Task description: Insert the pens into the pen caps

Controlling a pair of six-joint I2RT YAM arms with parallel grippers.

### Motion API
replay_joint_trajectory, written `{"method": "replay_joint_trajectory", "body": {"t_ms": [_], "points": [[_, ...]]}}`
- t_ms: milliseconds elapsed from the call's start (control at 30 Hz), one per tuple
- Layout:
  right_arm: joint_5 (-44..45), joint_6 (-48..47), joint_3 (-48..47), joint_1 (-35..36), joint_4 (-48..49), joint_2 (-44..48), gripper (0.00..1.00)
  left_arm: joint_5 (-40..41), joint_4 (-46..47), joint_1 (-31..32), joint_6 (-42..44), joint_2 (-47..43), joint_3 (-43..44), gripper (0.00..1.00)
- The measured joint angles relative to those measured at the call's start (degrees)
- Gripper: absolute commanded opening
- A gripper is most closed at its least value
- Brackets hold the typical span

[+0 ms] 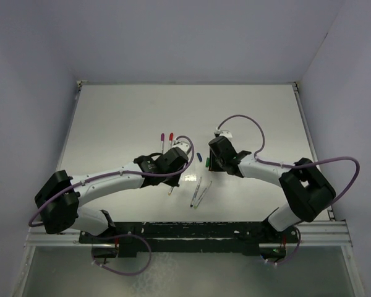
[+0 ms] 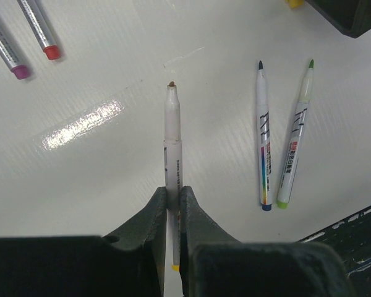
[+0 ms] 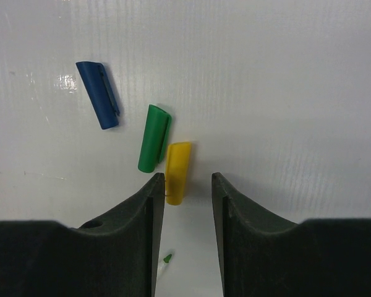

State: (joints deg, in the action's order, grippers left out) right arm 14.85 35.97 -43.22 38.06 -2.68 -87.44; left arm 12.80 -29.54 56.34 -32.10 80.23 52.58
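Observation:
My left gripper point(image 2: 174, 190) is shut on a white-barrelled pen point(image 2: 172, 124) with a yellow end; its bare tip points away over the table. In the top view this gripper point(image 1: 172, 173) sits at the middle, with the pen point(image 1: 170, 189) sticking out below it. My right gripper point(image 3: 185, 179) is open and low over a yellow cap point(image 3: 178, 172), which lies between its fingertips, close to the left one. A green cap point(image 3: 153, 138) and a blue cap point(image 3: 98, 94) lie just beyond. Two uncapped pens, blue-tipped point(image 2: 263, 136) and green-tipped point(image 2: 295, 136), lie side by side.
Two pens lie at the back left of centre, one with a purple cap point(image 1: 162, 141) and one with a red cap point(image 1: 170, 139). The right gripper point(image 1: 211, 161) is close to the left one. White walls ring the table point(image 1: 111, 124); a black rail point(image 1: 204, 238) runs along the near edge.

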Motion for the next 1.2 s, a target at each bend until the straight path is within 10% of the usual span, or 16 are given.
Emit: {"method": "replay_joint_trajectory", "body": {"t_ms": [1200], "points": [[2.7,-0.1,-7.6,0.9,-6.8,-7.7,0.29,-0.7,1.7,0.0,0.0,0.0,0.0,0.00]]}}
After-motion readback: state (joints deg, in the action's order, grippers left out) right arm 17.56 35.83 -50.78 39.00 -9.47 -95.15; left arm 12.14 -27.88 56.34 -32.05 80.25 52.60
